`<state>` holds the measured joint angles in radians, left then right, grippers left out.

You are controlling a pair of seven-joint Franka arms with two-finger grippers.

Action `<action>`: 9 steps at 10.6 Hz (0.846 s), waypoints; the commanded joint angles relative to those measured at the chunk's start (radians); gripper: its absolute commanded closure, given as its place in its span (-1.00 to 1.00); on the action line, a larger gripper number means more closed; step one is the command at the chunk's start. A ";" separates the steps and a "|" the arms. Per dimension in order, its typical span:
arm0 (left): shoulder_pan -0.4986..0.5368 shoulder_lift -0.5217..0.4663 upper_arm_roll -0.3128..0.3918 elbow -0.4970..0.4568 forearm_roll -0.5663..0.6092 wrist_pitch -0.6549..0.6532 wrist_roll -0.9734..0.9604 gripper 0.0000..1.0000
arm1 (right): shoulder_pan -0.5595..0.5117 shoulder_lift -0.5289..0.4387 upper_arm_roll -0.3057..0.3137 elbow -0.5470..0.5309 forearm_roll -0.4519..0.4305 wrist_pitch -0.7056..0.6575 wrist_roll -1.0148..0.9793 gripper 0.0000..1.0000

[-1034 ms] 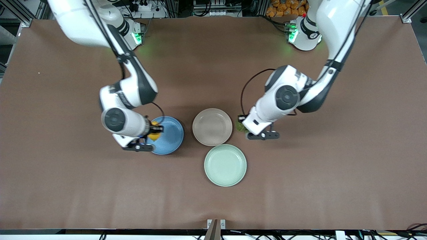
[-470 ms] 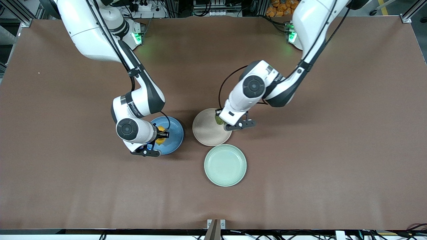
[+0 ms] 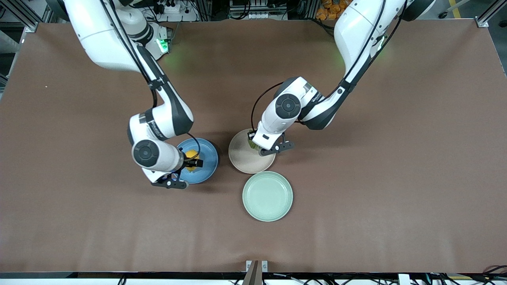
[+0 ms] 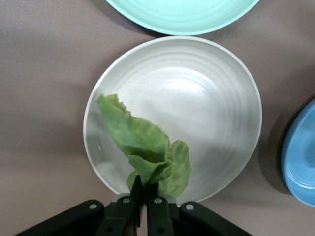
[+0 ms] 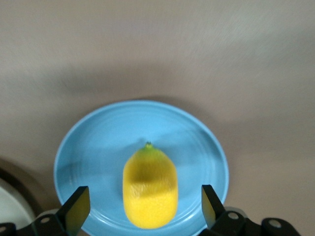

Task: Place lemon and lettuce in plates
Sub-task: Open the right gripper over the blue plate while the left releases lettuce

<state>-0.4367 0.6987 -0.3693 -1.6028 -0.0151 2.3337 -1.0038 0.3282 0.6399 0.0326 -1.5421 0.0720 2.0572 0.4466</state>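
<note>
Three plates grouped near the middle of the brown counter (image 3: 396,198), well clear of every edge and corner. Blue plate (image 3: 208,158) toward the right arm's end; pale beige-pink plate (image 3: 241,156) just beside it, toward the left arm's end; mint-green plate (image 3: 267,196) nearest the front camera, its rim just beside the beige-pink one.

Right gripper (image 3: 192,162) over the blue plate (image 5: 88,147), fingers (image 5: 75,209) spread wide apart on either side of the lemon (image 5: 149,185) and clear of it. Lemon (image 3: 191,155) on the blue plate's floor, green tip up in the right wrist view, seemingly resting on the plate rather than held.

Left gripper (image 3: 253,145) over the beige-pink plate (image 4: 216,98), at the rim toward the left arm's end. Fingers (image 4: 133,204) pinched together on the stem end of the lettuce (image 4: 142,150), the wrinkled leaf hanging out over the plate's floor. Cannot tell whether the leaf's free end touches the plate. From the front, only a scrap of green lettuce (image 3: 252,145) visible under the wrist.
</note>
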 commanded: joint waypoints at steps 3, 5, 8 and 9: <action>-0.036 -0.017 0.047 0.063 0.021 -0.034 -0.048 -1.00 | -0.142 -0.219 0.007 -0.009 0.011 -0.132 -0.149 -1.00; -0.034 -0.097 0.123 0.070 0.032 -0.120 0.002 -1.00 | -0.195 -0.323 -0.009 -0.009 0.009 -0.195 -0.192 -1.00; -0.033 -0.172 0.232 0.118 0.032 -0.293 0.152 -1.00 | -0.196 -0.459 -0.077 -0.009 -0.006 -0.250 -0.308 -1.00; -0.024 -0.189 0.256 0.125 0.021 -0.328 0.242 -1.00 | -0.198 -0.498 -0.082 -0.009 -0.021 -0.303 -0.350 -1.00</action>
<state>-0.4568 0.5336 -0.1510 -1.4876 -0.0026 2.0574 -0.8420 0.1323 0.2172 -0.0457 -1.5158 0.0673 1.8008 0.1457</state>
